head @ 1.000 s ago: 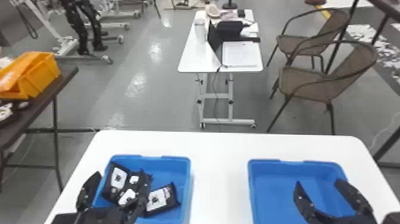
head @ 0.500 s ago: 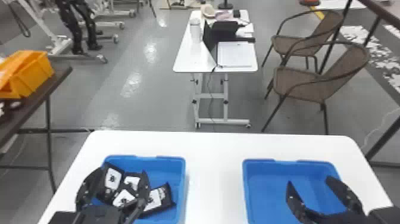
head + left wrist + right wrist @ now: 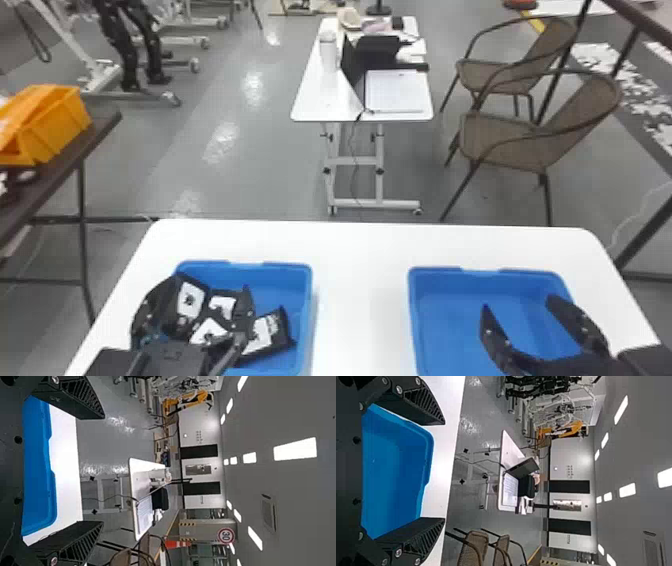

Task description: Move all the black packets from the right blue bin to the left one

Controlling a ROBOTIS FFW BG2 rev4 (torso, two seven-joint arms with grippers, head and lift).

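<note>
Clock face: in the head view, twelve is taken as straight ahead, away from the robot.
Two-fingered black left gripper [image 3: 210, 283]: held at the left bin, with its curved fingers spread wide apart; the same wide spread is shown in the left wrist view.
Flat black packets with white labels: four are seen in the shallow rectangular blue left bin [image 3: 282, 282].
Packets by the left gripper: taken from its fingertips, one packet [image 3: 190, 300] is seen at eight o'clock, a second [image 3: 221, 305] at five and a third [image 3: 209, 331] at six, all framed between the fingers; whether they are touched cannot be told.
Fourth packet [image 3: 265, 332]: seen past the right-hand finger, tilted, between four and five o'clock.
Two-fingered black right gripper [image 3: 517, 302]: placed over the matching blue right bin [image 3: 445, 300], its fingers parted widely; the packets lie well apart from it, toward nine o'clock.
White table with rounded corners [image 3: 360, 280]: both bins are supported on it, apart, with the right bin at three o'clock from the left.
Orange plastic bin [image 3: 55, 130]: set on a dark side table [image 3: 102, 117], at ten o'clock from the left bin.
</note>
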